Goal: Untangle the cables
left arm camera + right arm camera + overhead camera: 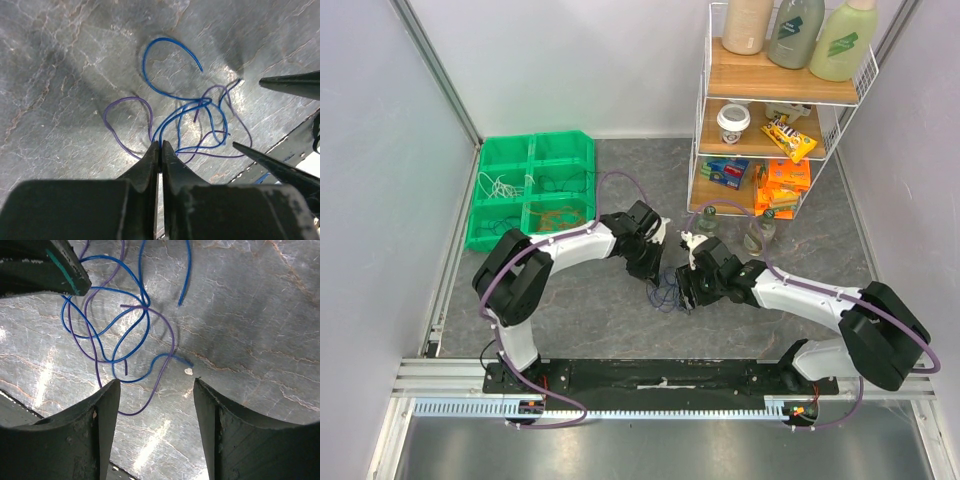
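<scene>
L pincer (160, 144) on loose blue/purple cables (198, 103)

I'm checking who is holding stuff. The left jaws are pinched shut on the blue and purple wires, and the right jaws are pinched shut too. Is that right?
No: the right jaws stand wide open, gripping nothing, as the right wrist view shows. The left jaws are pinched shut on the blue and purple wires.
</scene>
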Controlling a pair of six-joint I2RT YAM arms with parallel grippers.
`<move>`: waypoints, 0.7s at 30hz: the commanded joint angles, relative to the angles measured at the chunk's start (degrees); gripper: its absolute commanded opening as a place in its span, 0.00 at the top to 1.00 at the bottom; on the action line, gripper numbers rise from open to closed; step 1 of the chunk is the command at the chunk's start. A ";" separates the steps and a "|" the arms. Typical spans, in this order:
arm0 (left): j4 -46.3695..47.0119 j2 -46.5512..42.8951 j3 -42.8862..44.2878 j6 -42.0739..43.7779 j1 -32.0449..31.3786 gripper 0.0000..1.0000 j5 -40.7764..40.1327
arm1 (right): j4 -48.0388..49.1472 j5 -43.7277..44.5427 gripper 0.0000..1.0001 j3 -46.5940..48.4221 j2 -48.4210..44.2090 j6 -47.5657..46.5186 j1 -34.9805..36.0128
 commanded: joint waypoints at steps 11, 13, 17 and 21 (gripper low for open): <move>0.23 -11.12 4.52 5.46 0.27 0.98 4.05 | 1.82 0.65 0.28 2.32 -2.61 -0.70 -0.13; 0.23 -12.87 4.61 5.73 0.27 0.98 3.00 | 1.90 0.82 0.28 2.58 -2.79 -0.87 -0.13; 0.14 -18.31 4.95 7.31 0.36 0.98 -1.83 | 1.73 1.43 0.26 2.58 -4.36 -1.05 -0.13; 0.23 -23.59 6.71 9.15 0.71 0.98 -7.28 | 1.90 2.75 0.23 1.79 -6.21 -0.88 -0.13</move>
